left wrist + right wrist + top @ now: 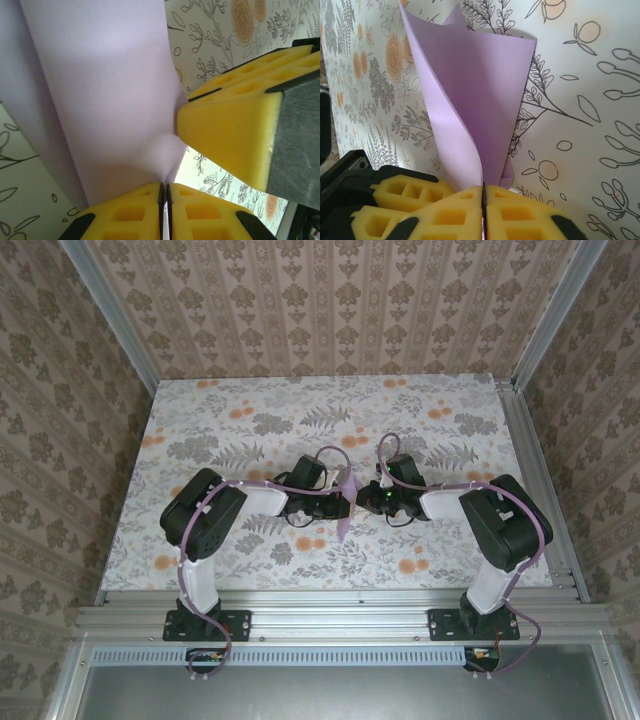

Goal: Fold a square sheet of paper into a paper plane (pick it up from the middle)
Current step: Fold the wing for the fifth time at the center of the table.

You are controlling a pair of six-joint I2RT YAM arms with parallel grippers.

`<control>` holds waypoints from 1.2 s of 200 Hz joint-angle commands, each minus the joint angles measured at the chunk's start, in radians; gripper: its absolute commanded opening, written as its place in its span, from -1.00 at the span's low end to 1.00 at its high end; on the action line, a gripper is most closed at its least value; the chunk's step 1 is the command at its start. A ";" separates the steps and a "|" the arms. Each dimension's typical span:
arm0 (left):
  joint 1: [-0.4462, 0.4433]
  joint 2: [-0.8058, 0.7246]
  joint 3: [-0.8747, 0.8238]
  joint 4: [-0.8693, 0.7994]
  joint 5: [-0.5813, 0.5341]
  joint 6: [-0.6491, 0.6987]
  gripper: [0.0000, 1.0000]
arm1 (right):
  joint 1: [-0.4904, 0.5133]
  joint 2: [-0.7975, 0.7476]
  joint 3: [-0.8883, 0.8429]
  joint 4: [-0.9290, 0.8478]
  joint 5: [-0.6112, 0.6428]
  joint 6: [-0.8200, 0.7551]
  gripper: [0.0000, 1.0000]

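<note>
Pads (130,215) of the left gripper (165,200) press together on the lavender paper (110,90), which rises straight ahead of its fingertips. The right gripper (484,200), facing it from just beyond, pinches the same paper between closed pads, over the floral tablecloth (580,100).

The top external camera looks down from above and behind the arm bases onto the whole table (250,410). Each wrist camera looks out past its own pair, the left fingers (125,217) and the right fingers (450,215), very close to the sheet of paper (470,85) (110,90) (343,520). Both seem to be tilted towards the table. All three views share that sheet.
</note>
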 commanded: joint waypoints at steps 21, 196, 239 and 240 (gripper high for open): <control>0.001 -0.067 0.003 -0.064 0.008 0.053 -0.68 | 0.007 0.030 0.041 -0.043 0.025 -0.037 -0.96; -0.214 -0.189 -0.026 -0.360 -0.518 0.085 -0.17 | 0.010 0.048 0.060 -0.084 0.056 -0.055 -1.00; -0.221 -0.160 -0.004 -0.396 -0.544 0.126 -0.33 | 0.012 0.042 0.061 -0.081 0.059 -0.055 -1.00; -0.222 -0.159 -0.003 -0.397 -0.545 0.126 -0.33 | 0.012 0.042 0.061 -0.081 0.059 -0.055 -1.00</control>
